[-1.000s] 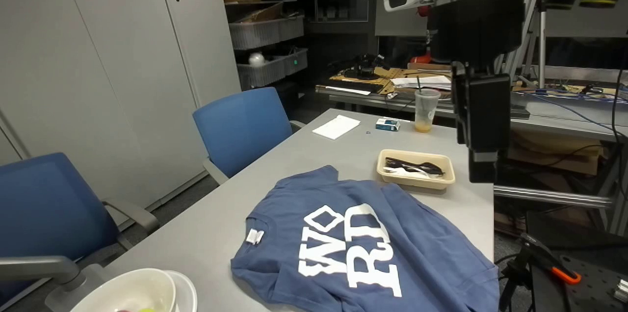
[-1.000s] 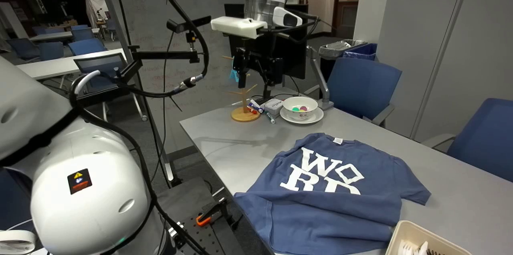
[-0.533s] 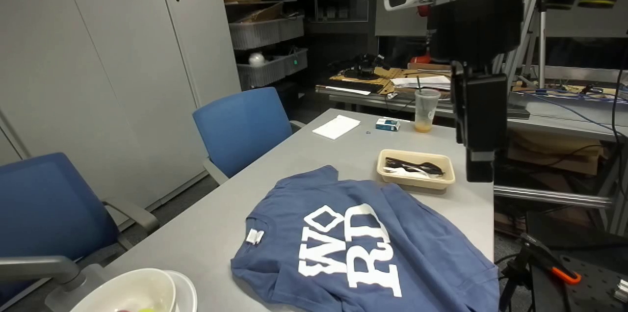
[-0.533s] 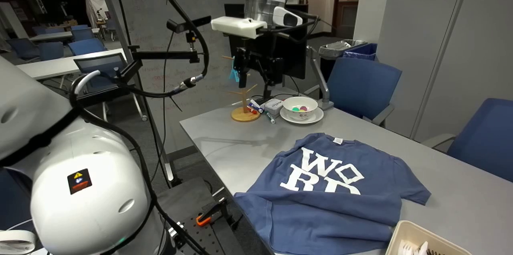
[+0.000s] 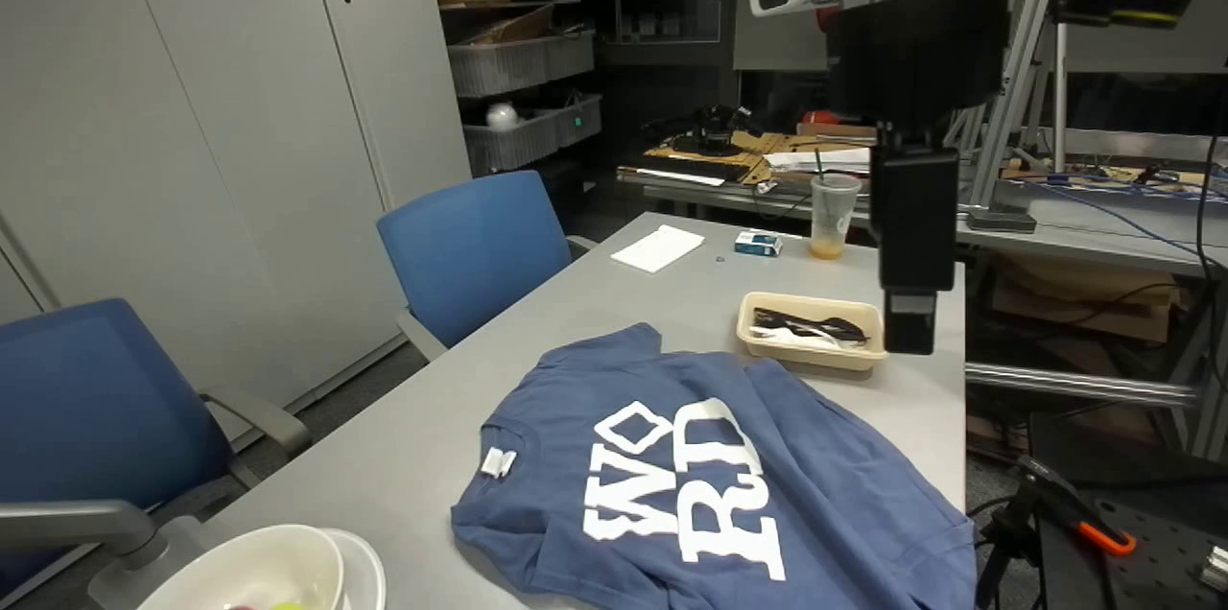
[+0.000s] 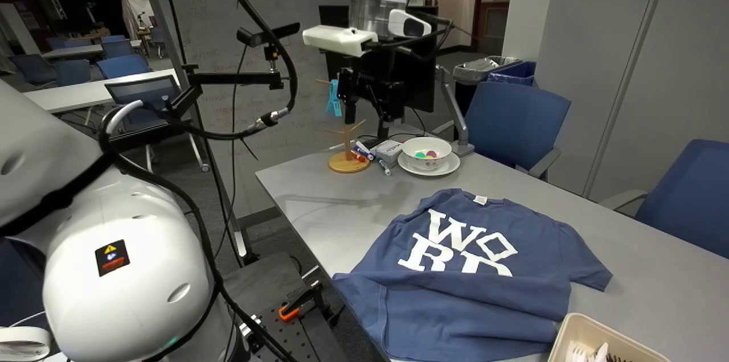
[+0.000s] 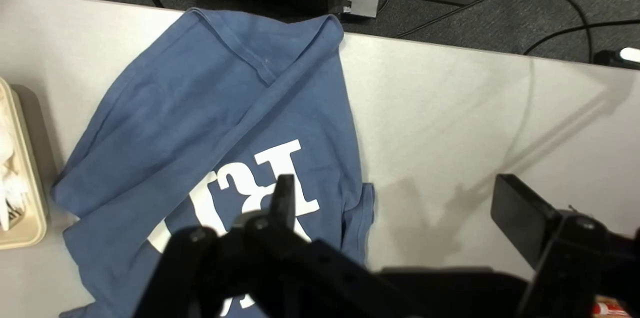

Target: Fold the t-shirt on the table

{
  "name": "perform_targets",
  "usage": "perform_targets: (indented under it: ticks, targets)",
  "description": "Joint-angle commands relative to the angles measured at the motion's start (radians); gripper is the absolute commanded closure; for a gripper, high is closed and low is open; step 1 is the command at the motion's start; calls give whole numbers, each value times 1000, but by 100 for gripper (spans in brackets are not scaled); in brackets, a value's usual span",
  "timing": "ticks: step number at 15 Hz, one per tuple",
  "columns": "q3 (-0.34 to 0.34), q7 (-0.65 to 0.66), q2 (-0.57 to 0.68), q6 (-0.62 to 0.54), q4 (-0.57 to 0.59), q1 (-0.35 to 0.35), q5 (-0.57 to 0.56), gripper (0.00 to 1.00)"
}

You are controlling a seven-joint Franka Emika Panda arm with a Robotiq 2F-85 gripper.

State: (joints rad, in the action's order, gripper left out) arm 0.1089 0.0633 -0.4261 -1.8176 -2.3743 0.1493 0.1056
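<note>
Having shifted slightly, the hand (image 7: 395, 203) is spread wide and empty above the worktop (image 6: 643, 254), where the t-shirt (image 6: 467, 276) lies partly folded, probably light, limp and best pinched at its hem (image 7: 235, 50).

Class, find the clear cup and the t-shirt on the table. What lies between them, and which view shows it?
A beige tray of cutlery lies between the clear cup and the t-shirt, as an exterior view shows.
</note>
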Motion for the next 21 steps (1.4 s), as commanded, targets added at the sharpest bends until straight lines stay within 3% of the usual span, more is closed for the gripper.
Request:
perform_targets:
  ticks: [1, 8, 9, 15, 17, 18, 21]
  targets:
    - [8, -1, 0, 2, 1, -9, 3, 0]
    - [8, 1, 0, 2, 0, -9, 3, 0]
    - [-44, -55, 44, 115, 164, -46, -37, 0]
    - [-135, -72, 211, 156, 436, -125, -44, 0]
    - [-149, -55, 275, 185, 505, -143, -37, 0]
    - [-138, -57, 177, 117, 390, -138, -36, 0]
    - [-146, -56, 258, 134, 459, -149, -37, 0]
